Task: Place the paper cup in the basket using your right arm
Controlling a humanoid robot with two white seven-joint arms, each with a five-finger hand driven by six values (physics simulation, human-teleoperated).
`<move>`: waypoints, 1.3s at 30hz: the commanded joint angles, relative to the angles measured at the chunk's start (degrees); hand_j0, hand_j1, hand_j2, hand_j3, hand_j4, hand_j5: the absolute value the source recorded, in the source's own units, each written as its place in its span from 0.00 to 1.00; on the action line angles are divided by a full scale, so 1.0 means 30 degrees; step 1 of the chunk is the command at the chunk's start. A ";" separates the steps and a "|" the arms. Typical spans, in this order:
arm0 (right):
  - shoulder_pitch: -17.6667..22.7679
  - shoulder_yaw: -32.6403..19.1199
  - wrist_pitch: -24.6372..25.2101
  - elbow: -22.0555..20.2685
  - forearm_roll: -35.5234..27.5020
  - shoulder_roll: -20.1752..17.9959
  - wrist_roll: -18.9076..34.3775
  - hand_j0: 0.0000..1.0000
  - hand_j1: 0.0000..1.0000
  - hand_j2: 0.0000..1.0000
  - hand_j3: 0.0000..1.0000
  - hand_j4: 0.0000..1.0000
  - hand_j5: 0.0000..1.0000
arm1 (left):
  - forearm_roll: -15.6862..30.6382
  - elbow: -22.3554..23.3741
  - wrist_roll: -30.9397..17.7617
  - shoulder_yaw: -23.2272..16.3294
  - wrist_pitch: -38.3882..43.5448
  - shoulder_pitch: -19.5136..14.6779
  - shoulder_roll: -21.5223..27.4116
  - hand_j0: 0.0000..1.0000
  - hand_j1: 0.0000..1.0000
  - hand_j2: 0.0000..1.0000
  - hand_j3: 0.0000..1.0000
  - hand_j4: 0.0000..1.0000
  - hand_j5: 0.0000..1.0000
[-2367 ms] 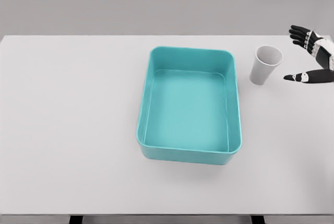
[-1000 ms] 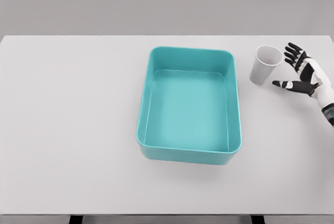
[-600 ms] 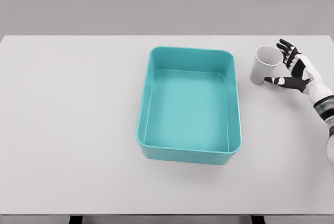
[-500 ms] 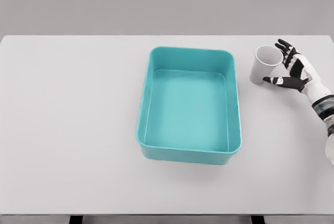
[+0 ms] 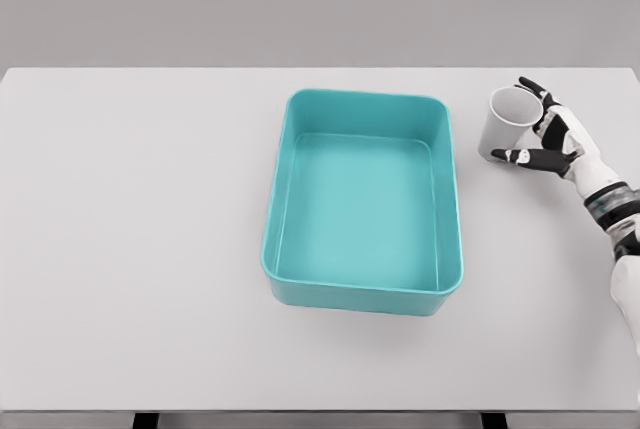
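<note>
A white paper cup (image 5: 499, 121) stands upright on the table, just right of the teal basket (image 5: 362, 295). My right hand (image 5: 530, 129) reaches in from the right edge and cups the cup's right side. Its thumb (image 5: 520, 156) lies along the cup's lower front. The other fingers (image 5: 533, 90) are spread by the rim at the back right. The hand looks open around the cup, and I see no firm squeeze. The basket is a rectangular tub with nothing in it. The left arm does not show.
The white table (image 5: 140, 249) spans the width of the view, with its front edge at the bottom. The basket's right wall (image 5: 450, 189) stands between the cup and the basket's inside. The cup is near the table's far right corner.
My right hand has moved left from the table's right edge to the cup, and its thumb and fingers now wrap the cup's right side. The cup and basket have not moved.
</note>
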 commanded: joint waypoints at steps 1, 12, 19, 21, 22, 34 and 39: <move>0.0000 -0.0001 0.0009 0.0003 -0.0118 0.0037 0.0001 1.00 1.00 1.00 1.00 1.00 1.00 | -0.0011 0.0004 -0.0004 -0.0004 0.0000 0.0000 0.0001 1.00 1.00 1.00 1.00 1.00 1.00; -0.0029 0.0233 0.0155 -0.0027 -0.0089 0.0213 0.0001 0.94 0.94 0.94 0.94 0.94 0.94 | -0.0011 0.0004 -0.0004 -0.0004 0.0000 0.0029 0.0001 1.00 1.00 1.00 1.00 1.00 1.00; -0.0059 0.0262 0.0155 -0.0056 0.0321 0.0359 0.0001 0.77 0.77 0.77 0.77 0.77 0.77 | -0.0011 0.0004 -0.0004 -0.0004 0.0000 0.0029 0.0001 1.00 1.00 1.00 1.00 1.00 1.00; -0.0088 0.0380 0.0155 -0.0114 0.0555 0.0359 0.0001 0.70 0.70 0.70 0.70 0.70 0.70 | -0.0011 0.0004 -0.0004 -0.0004 0.0000 0.0000 0.0001 1.00 1.00 1.00 1.00 1.00 1.00; -0.0117 0.0409 0.0126 -0.0144 0.0555 0.0359 0.0001 0.67 0.67 0.67 0.67 0.67 0.67 | 0.0018 0.0004 -0.0004 -0.0004 0.0000 0.0000 0.0001 1.00 1.00 1.00 1.00 1.00 1.00; 0.0264 0.0233 -0.0167 -0.2135 0.0585 -0.0139 0.0001 0.56 0.56 0.56 0.56 0.56 0.56 | -0.0011 0.0004 -0.0004 -0.0004 0.0000 0.0029 0.0001 1.00 1.00 1.00 1.00 1.00 1.00; 0.0586 0.0233 -0.0519 -0.3160 0.0643 -0.0227 0.0001 0.54 0.54 0.54 0.54 0.54 0.54 | -0.0011 0.0004 -0.0004 -0.0004 0.0000 0.0000 0.0001 1.00 1.00 1.00 1.00 1.00 1.00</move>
